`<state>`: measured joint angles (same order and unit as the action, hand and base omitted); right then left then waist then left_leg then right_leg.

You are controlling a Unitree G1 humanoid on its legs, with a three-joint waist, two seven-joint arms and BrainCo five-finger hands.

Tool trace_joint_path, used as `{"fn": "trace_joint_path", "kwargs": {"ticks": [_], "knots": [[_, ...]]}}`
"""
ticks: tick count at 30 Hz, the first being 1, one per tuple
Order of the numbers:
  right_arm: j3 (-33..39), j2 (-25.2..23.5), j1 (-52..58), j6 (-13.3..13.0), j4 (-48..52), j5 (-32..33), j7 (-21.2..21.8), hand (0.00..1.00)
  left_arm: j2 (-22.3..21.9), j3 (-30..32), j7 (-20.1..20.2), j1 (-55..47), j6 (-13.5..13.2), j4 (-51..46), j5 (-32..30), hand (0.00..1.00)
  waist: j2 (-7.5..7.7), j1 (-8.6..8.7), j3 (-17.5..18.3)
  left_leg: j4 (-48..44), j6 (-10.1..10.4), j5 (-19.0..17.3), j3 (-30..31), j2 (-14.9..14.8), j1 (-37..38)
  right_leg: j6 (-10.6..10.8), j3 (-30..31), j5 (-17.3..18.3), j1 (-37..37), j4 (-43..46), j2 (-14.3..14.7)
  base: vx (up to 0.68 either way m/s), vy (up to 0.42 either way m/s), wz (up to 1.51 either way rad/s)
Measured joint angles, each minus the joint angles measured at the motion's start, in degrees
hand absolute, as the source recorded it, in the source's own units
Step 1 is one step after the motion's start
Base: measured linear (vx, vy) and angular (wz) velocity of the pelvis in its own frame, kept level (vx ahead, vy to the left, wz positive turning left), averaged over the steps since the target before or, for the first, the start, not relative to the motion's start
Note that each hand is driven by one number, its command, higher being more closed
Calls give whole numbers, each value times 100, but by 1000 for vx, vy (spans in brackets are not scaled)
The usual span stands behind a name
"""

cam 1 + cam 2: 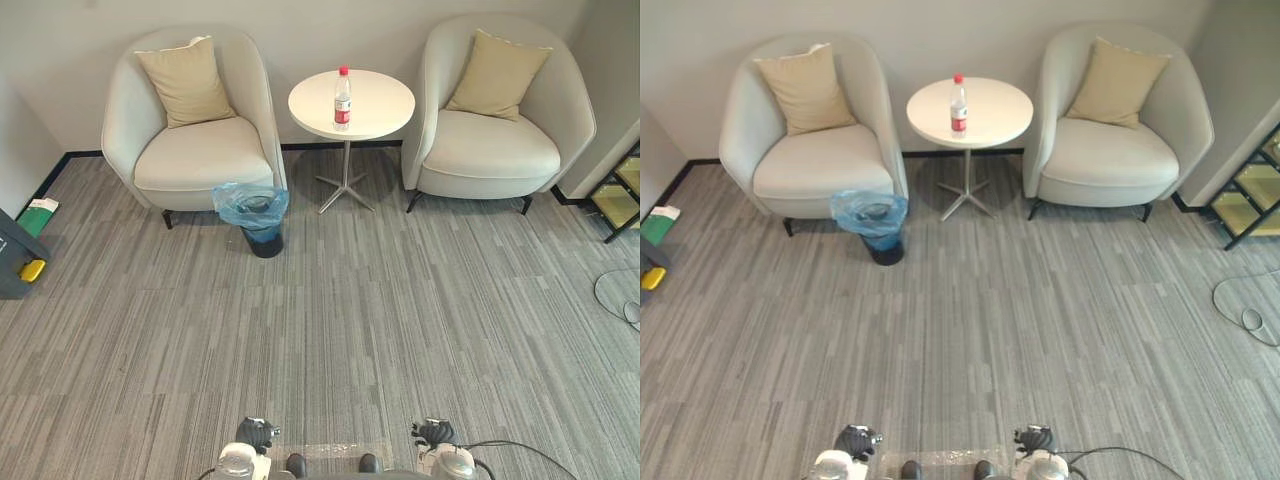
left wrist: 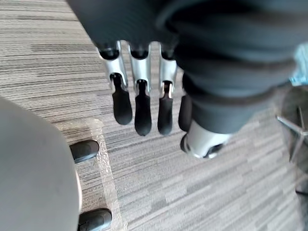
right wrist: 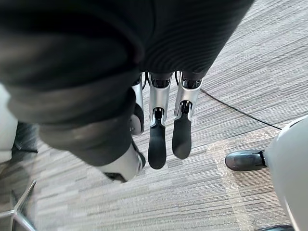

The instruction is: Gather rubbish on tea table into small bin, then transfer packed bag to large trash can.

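Note:
A clear plastic bottle [image 1: 342, 98] with a red cap and red label stands upright on the round white tea table [image 1: 375, 112] between two armchairs. A small dark bin [image 1: 262, 221] lined with a blue bag sits on the carpet by the left armchair's front corner. My left hand [image 1: 257, 433] and right hand [image 1: 434, 433] hang low at the near edge, far from the table. In the wrist views the left hand's fingers [image 2: 143, 113] and the right hand's fingers [image 3: 157, 144] are straight and hold nothing.
Two pale armchairs [image 1: 195, 150] [image 1: 490, 140] with tan cushions flank the table against the wall. A dark box with a yellow part [image 1: 18, 258] sits at the far left, a black-framed shelf [image 1: 620, 195] at the far right. Grey striped carpet lies between me and the table.

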<state>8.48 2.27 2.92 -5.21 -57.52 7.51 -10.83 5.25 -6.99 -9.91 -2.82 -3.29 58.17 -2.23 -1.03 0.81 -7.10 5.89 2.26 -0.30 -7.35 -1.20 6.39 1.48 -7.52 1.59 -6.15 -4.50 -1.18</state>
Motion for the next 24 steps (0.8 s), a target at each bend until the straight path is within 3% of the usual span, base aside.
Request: {"fn": "trace_joint_path", "kwargs": {"ticks": [11, 16, 24], "knots": [[706, -63, -125, 64, -470, 261, -99, 0, -101, 538, -10, 42, 29, 225, 0, 0, 43, 1, -26, 5, 3, -2, 10, -6, 26, -3, -50, -9, -96, -53, 10, -6, -10, 1], [711, -126, -177, 66, -472, 267, -101, 0, -94, 594, -7, 52, 29, 224, -2, 0, 127, 1, -84, 12, 3, -3, -3, -8, 54, -3, -43, -9, -118, -56, 11, -45, -17, -1], [712, -132, -180, 72, -472, 388, -97, 0, -93, 591, 2, 68, 31, 229, -51, 0, 139, 1, -104, 27, 21, -18, -21, -10, 53, 0, -27, -6, -109, -58, 17, -6, -3, 0]]}}
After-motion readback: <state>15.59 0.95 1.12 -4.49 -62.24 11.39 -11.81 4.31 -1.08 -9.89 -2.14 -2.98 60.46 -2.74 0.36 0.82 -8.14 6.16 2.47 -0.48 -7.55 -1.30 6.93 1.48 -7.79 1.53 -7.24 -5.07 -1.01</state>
